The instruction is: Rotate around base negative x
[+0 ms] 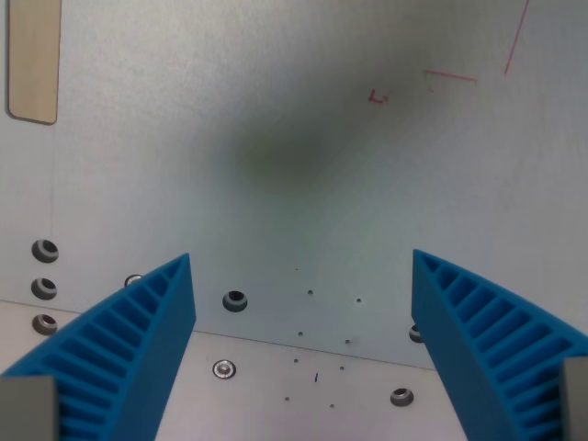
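The pale counter (303, 184) fills the wrist view, dotted with bolt holes (235, 300) and marked with thin red lines (450, 76). The task is a bare rotation with no object to handle; one frame cannot show how much turning is done. The gripper (303, 303) has its blue jaws spread wide, holding and touching nothing.

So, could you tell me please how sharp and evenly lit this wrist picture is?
In the wrist view, the blue fingers are fairly crisp; a soft dark shadow smudges the pale table; the red marks look faint and slightly blurred; no strong glare.
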### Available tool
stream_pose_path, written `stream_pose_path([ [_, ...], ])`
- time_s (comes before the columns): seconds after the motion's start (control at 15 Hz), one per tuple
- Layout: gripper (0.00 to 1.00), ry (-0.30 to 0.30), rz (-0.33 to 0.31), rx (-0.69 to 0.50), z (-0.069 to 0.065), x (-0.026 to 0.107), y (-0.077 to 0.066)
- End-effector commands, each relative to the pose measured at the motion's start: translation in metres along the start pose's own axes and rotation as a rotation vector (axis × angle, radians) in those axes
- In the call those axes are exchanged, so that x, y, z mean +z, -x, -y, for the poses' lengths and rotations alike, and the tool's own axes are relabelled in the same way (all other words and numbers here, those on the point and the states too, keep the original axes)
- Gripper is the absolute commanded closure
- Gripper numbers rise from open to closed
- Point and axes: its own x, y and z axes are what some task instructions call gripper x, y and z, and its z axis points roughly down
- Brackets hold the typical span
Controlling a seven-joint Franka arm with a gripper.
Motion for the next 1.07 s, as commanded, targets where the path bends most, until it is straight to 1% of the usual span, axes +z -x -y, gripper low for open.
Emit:
stream_pose_path([
  [0.07, 0.0, 0.012, -0.003, 0.0, -0.0001, -0.0022, -0.0002],
  [1.07, 0.0, 0.182, 0.038, 0.003, -0.0001, -0.0022, -0.0002],
])
